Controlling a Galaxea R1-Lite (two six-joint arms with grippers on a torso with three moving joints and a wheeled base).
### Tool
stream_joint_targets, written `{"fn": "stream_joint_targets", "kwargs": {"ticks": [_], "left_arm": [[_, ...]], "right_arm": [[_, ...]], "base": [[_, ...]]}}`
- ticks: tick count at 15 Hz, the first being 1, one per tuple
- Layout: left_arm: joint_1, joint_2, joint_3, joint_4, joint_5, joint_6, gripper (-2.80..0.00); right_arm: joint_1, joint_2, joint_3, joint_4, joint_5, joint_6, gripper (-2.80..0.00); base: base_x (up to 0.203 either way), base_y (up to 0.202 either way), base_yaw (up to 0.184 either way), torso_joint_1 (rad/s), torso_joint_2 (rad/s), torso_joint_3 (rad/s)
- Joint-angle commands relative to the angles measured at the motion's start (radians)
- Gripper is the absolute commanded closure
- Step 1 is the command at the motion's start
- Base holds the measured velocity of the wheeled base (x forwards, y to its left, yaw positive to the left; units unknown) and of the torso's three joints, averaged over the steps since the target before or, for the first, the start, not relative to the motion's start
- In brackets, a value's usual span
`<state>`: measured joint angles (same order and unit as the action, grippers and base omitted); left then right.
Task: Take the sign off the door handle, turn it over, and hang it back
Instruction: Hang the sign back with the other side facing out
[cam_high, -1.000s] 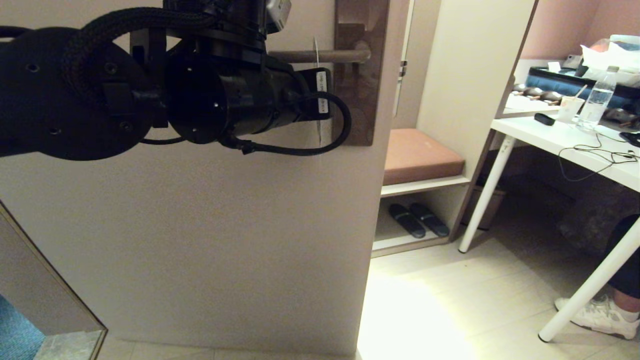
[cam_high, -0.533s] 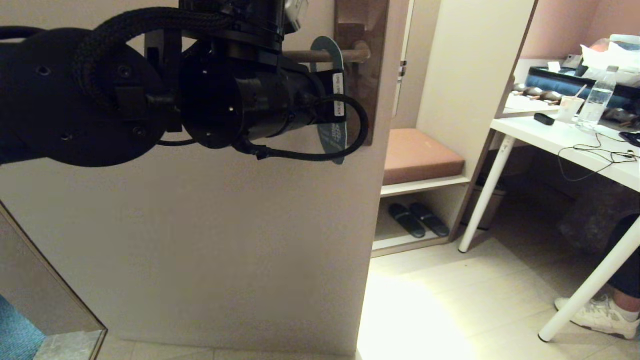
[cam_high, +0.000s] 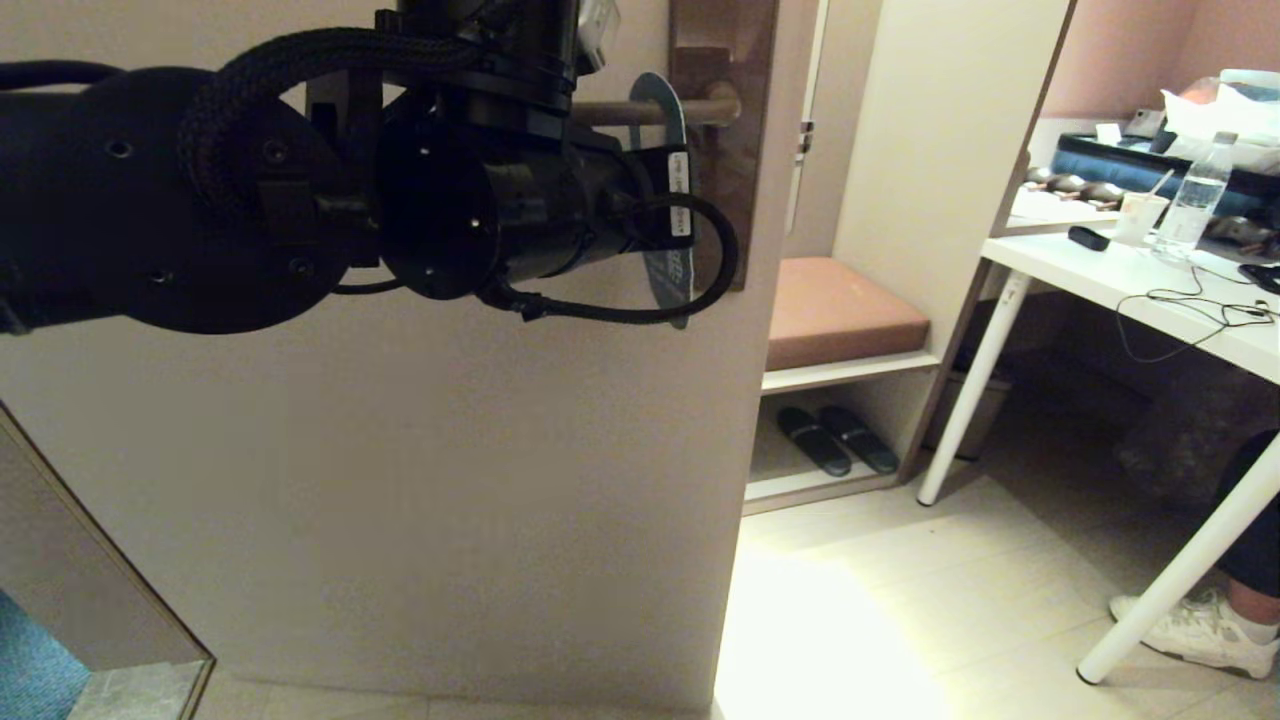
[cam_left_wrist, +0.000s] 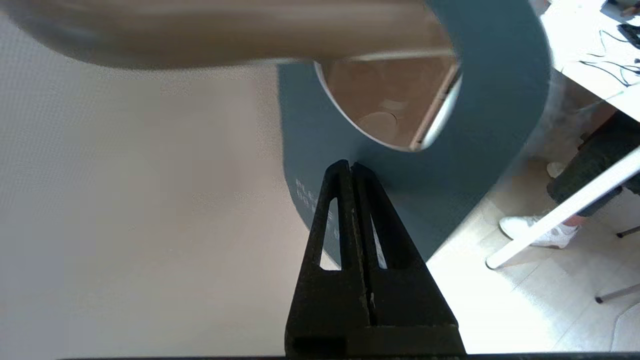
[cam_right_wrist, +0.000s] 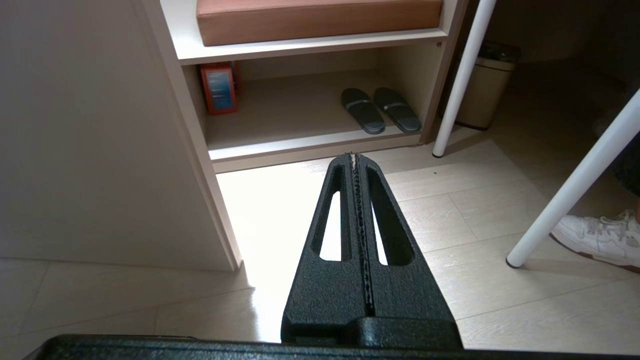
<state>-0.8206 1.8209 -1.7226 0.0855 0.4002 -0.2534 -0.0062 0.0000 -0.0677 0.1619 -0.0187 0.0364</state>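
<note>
The sign (cam_high: 671, 274) hangs on the door handle (cam_high: 608, 113) close to the dark backplate (cam_high: 725, 60), its slate-blue face turned partly towards me. In the left wrist view the handle (cam_left_wrist: 225, 35) passes through the round hole of the sign (cam_left_wrist: 490, 110). My left gripper (cam_left_wrist: 351, 165) is shut, its tips against the sign's blue face just below the hole, with nothing visible between the jaws. In the head view the left wrist hides the fingers. My right gripper (cam_right_wrist: 354, 156) is shut and empty, held low over the floor.
The pale door (cam_high: 450, 450) fills the left side. To its right are a bench shelf with a cushion (cam_high: 840, 310) and slippers (cam_high: 835, 438). A white table (cam_high: 1130, 280) stands at the right, with a person's shoe (cam_high: 1195, 630) under it.
The sign went from edge-on to showing its blue face and slid along the handle towards the backplate. My left arm moved right with it.
</note>
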Motion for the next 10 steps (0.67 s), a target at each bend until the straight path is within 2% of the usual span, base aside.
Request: {"fn": "stream_joint_targets", "kwargs": {"ticks": [1, 10], "left_arm": [[0.012, 0.003, -0.004, 0.000, 0.003, 0.002, 0.00], [-0.039, 0.048, -0.053, -0.047, 0.003, 0.013, 0.00]], "right_arm": [[0.000, 0.000, 0.000, 0.001, 0.000, 0.000, 0.00], [0.000, 0.000, 0.000, 0.001, 0.000, 0.000, 0.00]], "base": [[0.000, 0.000, 0.000, 0.000, 0.00, 0.000], [0.000, 0.000, 0.000, 0.000, 0.00, 0.000]]}}
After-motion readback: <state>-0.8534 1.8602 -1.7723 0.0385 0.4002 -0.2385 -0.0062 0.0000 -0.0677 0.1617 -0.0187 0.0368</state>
